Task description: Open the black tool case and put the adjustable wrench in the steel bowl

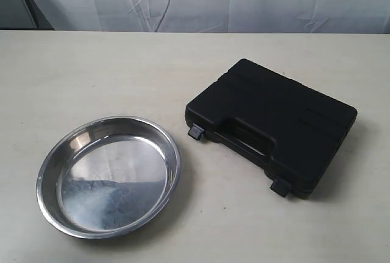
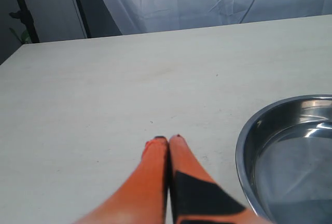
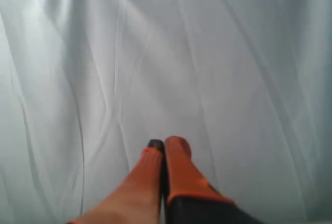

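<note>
We see the black tool case (image 1: 271, 126) closed on the desk (image 1: 91, 74), beside the empty steel bowl (image 1: 113, 181); the adjustable wrench is hidden, presumably inside. The left pincer (image 2: 168, 140) and right pincer (image 3: 165, 143) both have their tips pressed together. Prying a latch (image 1: 195, 132) one-handed could slide the case. Only the exterior view shows the case; the right wrist view shows white cloth (image 3: 207, 53) alone.

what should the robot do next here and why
Probably bring the right gripper down toward a grey latch of the black plastic tool case. The case lies shut, no wrench shows, and that gripper, shut, faces only the white curtain.
</note>
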Robot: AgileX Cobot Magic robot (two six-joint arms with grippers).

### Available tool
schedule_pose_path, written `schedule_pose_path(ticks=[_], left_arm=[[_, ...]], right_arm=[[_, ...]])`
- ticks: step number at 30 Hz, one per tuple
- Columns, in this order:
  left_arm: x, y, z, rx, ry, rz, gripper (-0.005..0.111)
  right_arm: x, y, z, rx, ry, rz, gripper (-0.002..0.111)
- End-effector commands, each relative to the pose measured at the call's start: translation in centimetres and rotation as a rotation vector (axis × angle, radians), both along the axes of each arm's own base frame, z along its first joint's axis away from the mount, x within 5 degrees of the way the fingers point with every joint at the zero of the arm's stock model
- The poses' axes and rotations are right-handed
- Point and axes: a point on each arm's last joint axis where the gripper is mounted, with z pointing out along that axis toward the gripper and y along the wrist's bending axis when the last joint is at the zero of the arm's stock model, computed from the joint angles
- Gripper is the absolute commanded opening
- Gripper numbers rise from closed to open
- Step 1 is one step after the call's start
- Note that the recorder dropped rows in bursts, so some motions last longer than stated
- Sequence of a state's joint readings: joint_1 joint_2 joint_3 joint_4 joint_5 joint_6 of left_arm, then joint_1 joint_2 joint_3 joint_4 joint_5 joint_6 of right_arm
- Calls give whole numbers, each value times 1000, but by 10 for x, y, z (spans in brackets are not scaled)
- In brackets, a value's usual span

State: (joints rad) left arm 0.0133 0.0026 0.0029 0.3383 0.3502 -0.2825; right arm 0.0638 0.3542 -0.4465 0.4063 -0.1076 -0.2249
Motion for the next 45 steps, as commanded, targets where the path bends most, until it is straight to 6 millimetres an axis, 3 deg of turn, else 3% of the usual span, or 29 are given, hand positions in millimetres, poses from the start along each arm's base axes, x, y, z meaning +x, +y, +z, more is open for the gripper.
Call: schedule_pose_path(ticks=[1,5,9,13,17,21,29,31,35,36,38,41,43,45], left_arm=[[0,0,2,-1,-15,1,0],[0,0,2,-1,-15,1,0],[0,0,2,-1,-15,1,0],[0,0,2,-1,-15,1,0],[0,0,2,-1,-15,1,0],[0,0,2,-1,-15,1,0],[0,0,2,-2,-15,1,0],[0,0,2,-2,-15,1,0],[0,0,2,-2,-15,1,0],[0,0,2,-2,-15,1,0],[0,0,2,-2,-15,1,0],[0,0,2,-2,-15,1,0],[0,0,2,-2,-15,1,0],[0,0,2,-2,-15,1,0]], right_arm=[[88,18,-12,-256,642,155,0],[152,53,-23,-376,1007,420,0],[200,110,-56,-454,1222,634,0],[224,156,-101,-590,1394,746,2],[233,179,-144,-666,1525,794,24],[238,183,-174,-720,1594,790,48],[244,182,-197,-750,1629,757,43],[244,182,-198,-751,1632,757,36],[244,182,-198,-743,1631,759,2],[244,182,-198,-743,1631,759,2],[244,182,-198,-743,1631,759,16],[245,183,-198,-742,1621,756,50],[247,183,-198,-735,1607,745,49],[246,183,-198,-735,1607,745,36]])
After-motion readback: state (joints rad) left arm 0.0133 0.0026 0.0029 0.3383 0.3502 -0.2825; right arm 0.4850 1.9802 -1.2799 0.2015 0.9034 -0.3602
